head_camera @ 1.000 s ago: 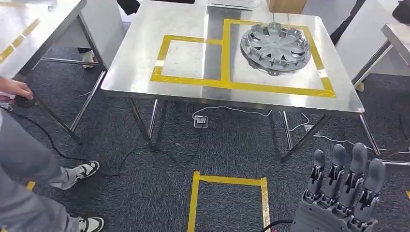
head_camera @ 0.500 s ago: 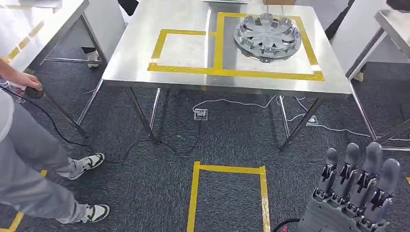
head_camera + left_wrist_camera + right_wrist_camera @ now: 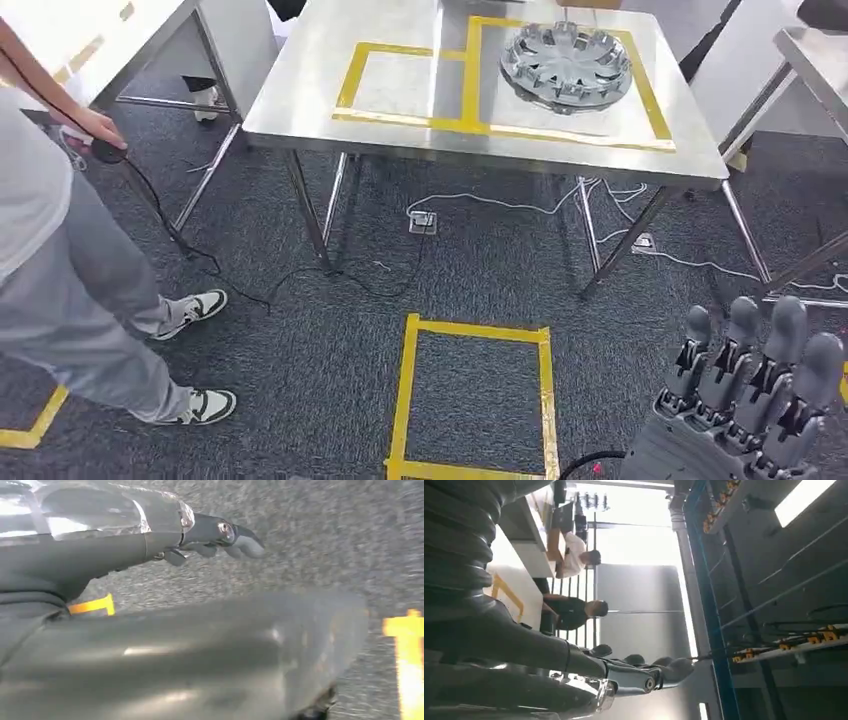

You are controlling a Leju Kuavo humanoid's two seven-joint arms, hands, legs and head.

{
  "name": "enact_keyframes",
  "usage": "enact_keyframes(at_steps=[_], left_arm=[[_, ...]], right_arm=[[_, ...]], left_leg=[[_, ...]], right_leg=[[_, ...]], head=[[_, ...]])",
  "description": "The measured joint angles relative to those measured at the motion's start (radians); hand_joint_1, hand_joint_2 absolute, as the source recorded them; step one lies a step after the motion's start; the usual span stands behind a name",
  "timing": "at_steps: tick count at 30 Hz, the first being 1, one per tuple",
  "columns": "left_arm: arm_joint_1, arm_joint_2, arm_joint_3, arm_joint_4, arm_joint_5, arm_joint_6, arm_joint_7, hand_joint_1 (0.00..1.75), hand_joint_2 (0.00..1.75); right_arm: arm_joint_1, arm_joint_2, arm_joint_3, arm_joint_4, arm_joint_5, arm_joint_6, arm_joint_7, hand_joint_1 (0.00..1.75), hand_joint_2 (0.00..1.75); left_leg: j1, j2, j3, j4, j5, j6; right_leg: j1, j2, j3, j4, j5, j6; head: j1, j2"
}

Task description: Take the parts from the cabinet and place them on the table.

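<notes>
Held right hand [image 3: 745, 395] upright, fingers straight and together, empty, well short of the hubcap [image 3: 567, 65] on the table [image 3: 300, 100]; left hand [image 3: 210, 532] loosely extended, empty.

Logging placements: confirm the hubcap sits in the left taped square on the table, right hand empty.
Wrong square. In the head view the hubcap sits in the right taped square on the table; the left one is bare. The right hand is empty.
</notes>
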Motion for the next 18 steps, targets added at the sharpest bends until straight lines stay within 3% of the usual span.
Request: enact_keyframes(at_steps=[1, 2, 3, 4, 5, 6, 7, 8, 9, 10, 11, 13, 14, 15, 16, 17, 18], left_arm=[[0.001, 0.002, 0.000, 0.000, 0.000, -0.001, 0.000, 0.00, 0.00], [0.001, 0.002, -0.001, 0.000, 0.000, -0.002, 0.000, 0.00, 0.00], [0.001, 0.002, -0.001, 0.000, 0.000, -0.003, 0.002, 0.00, 0.00], [0.001, 0.001, -0.003, 0.000, 0.000, -0.003, 0.004, 0.00, 0.00], [0.000, 0.000, -0.003, 0.000, 0.000, -0.004, 0.008, 0.00, 0.00], [0.000, -0.001, -0.006, 0.000, -0.001, -0.005, 0.016, 0.00, 0.00], [0.000, -0.001, -0.011, 0.000, -0.003, -0.006, 0.022, 0.00, 0.00], [0.000, -0.001, -0.011, 0.000, -0.003, -0.006, 0.023, 0.00, 0.00], [0.000, -0.002, -0.019, 0.000, -0.006, -0.006, 0.031, 0.00, 0.00], [0.000, -0.002, -0.019, 0.000, -0.006, -0.006, 0.031, 0.00, 0.00], [0.000, -0.002, -0.020, 0.000, -0.006, -0.006, 0.032, 0.00, 0.00], [0.000, -0.002, -0.025, 0.000, -0.006, -0.006, 0.031, 0.00, 0.00], [0.000, -0.002, -0.025, 0.000, -0.006, -0.006, 0.031, 0.00, 0.00], [0.000, -0.001, -0.026, 0.000, -0.006, -0.006, 0.031, 0.00, 0.00], [0.000, -0.001, -0.026, 0.000, -0.006, -0.006, 0.031, 0.00, 0.00], [0.000, -0.001, -0.027, 0.000, -0.006, -0.006, 0.031, 0.00, 0.00], [0.000, -0.001, -0.027, 0.000, -0.006, -0.006, 0.031, 0.00, 0.00]], right_arm=[[0.004, 0.002, -0.001, 0.000, 0.018, 0.000, 0.006, 0.00, 1.75], [0.007, 0.003, -0.001, 0.000, 0.030, 0.000, 0.009, 0.00, 1.75], [0.013, 0.008, -0.002, 0.000, 0.058, 0.000, 0.016, 0.00, 1.75], [0.019, 0.015, -0.006, 0.000, 0.083, 0.000, 0.019, 0.00, 1.75], [0.025, 0.022, -0.014, 0.000, 0.109, 0.000, 0.024, 0.00, 1.75], [0.033, 0.030, -0.023, 0.000, 0.130, 0.000, 0.026, 0.00, 1.75], [0.037, 0.039, -0.029, 0.000, 0.148, 0.000, 0.026, 0.00, 1.75], [0.041, 0.042, -0.031, 0.000, 0.151, 0.000, 0.026, 0.00, 1.75], [0.057, 0.062, -0.048, 0.000, 0.156, 0.000, 0.023, 0.00, 0.00], [0.061, 0.063, -0.051, 0.000, 0.154, 0.000, 0.022, 0.00, 0.00], [0.077, 0.083, -0.073, 0.000, 0.129, 0.000, 0.010, 0.00, 0.00], [0.082, 0.102, -0.093, 0.002, 0.101, 0.000, -0.005, 0.00, 0.00], [0.090, 0.111, -0.102, 0.003, 0.093, 0.000, -0.009, 0.00, 0.00], [0.098, 0.118, -0.111, 0.005, 0.092, 0.000, -0.011, 0.00, 0.00], [0.103, 0.123, -0.118, 0.006, 0.091, 0.000, -0.011, 0.00, 0.00], [0.105, 0.132, -0.129, 0.007, 0.087, 0.000, -0.011, 0.00, 0.00], [0.105, 0.136, -0.134, 0.006, 0.086, 0.000, -0.011, 0.00, 0.00]], left_leg=[[0.000, 0.000, -0.026, 0.001, 0.017, -0.001], [0.000, 0.000, -0.036, 0.001, 0.024, -0.002], [-0.001, 0.001, -0.054, 0.001, 0.037, -0.005], [-0.002, 0.001, -0.061, 0.001, 0.045, -0.007], [-0.002, 0.001, -0.063, 0.001, 0.052, -0.009], [-0.002, 0.002, -0.063, 0.001, 0.058, -0.014], [-0.004, 0.003, -0.064, 0.002, 0.062, -0.020], [-0.003, 0.005, -0.067, 0.002, 0.068, -0.026], [-0.001, 0.007, -0.072, 0.001, 0.076, -0.035], [-0.001, 0.008, -0.072, 0.001, 0.078, -0.036], [0.000, 0.011, -0.080, 0.016, 0.062, -0.044], [0.000, 0.002, -0.119, 0.117, -0.034, -0.049], [0.000, 0.001, -0.148, 0.201, -0.084, -0.052], [0.000, 0.000, -0.168, 0.263, -0.107, -0.054], [0.000, 0.000, -0.174, 0.291, -0.107, -0.054], [0.000, 0.000, -0.161, 0.285, -0.088, -0.052], [0.000, -0.003, -0.130, 0.240, -0.056, -0.050]], right_leg=[[-0.001, 0.000, 0.004, 0.056, 0.004, 0.001], [-0.001, 0.000, 0.017, 0.051, 0.030, 0.000], [-0.001, 0.001, 0.063, 0.000, 0.101, -0.006], [0.000, 0.001, 0.116, -0.074, 0.133, -0.013], [0.003, 0.000, 0.179, -0.170, 0.139, -0.024], [0.006, -0.002, 0.242, -0.270, 0.098, -0.035], [0.009, -0.001, 0.270, -0.322, 0.089, -0.039], [0.011, -0.001, 0.269, -0.322, 0.086, -0.041], [0.013, -0.001, 0.264, -0.325, 0.086, -0.045], [0.013, -0.001, 0.263, -0.328, 0.086, -0.045], [0.005, -0.001, 0.259, -0.345, 0.109, -0.054], [0.007, 0.008, 0.242, -0.342, 0.122, -0.065], [0.009, 0.012, 0.231, -0.339, 0.128, -0.065], [0.012, 0.017, 0.222, -0.336, 0.132, -0.067], [0.013, 0.022, 0.216, -0.332, 0.136, -0.067], [0.015, 0.032, 0.203, -0.323, 0.139, -0.066], [0.015, 0.041, 0.195, -0.315, 0.140, -0.065]], head=[[0.002, 0.000], [0.002, 0.000], [0.004, 0.000], [0.004, 0.000], [0.005, 0.000], [0.005, 0.000], [0.005, 0.000], [0.005, 0.000], [0.007, 0.000], [0.008, 0.000], [0.009, 0.000], [0.002, 0.000], [0.002, 0.000], [0.002, 0.000], [0.002, 0.000], [0.001, 0.000], [0.001, 0.000]])
